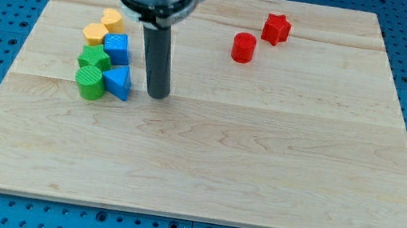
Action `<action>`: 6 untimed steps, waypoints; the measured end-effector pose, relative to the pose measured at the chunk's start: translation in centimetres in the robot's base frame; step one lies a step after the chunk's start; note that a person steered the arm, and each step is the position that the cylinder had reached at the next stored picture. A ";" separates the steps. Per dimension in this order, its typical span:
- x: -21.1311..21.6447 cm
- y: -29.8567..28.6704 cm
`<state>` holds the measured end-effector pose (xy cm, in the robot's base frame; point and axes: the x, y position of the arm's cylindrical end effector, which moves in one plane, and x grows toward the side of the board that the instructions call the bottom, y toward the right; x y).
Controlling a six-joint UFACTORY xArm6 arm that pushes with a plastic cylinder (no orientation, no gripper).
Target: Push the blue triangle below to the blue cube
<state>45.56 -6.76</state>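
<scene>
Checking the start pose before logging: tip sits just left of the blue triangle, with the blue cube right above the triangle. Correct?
Not quite. In the camera view my tip sits just to the right of the blue triangle block, not left. The rest holds: the blue cube block is right above the triangle.

Landmark: blue triangle point(118, 82), on wooden board point(261, 163). My tip point(159, 94) sits just to its right, a small gap between. Green cylinder point(91, 82) touches its left side. Blue cube point(116, 48) directly above it. Green star-like block point(94, 58) up-left of it. Two yellow blocks point(95, 32) point(112, 19) further up-left. Red cylinder point(243, 47) and red star point(276, 29) far to its upper right.
</scene>
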 end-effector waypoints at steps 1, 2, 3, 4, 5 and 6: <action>3.3 -0.2; 2.6 -3.3; 1.5 -3.5; 0.0 -3.7; -0.7 -3.5; 0.2 -3.4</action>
<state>45.72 -10.17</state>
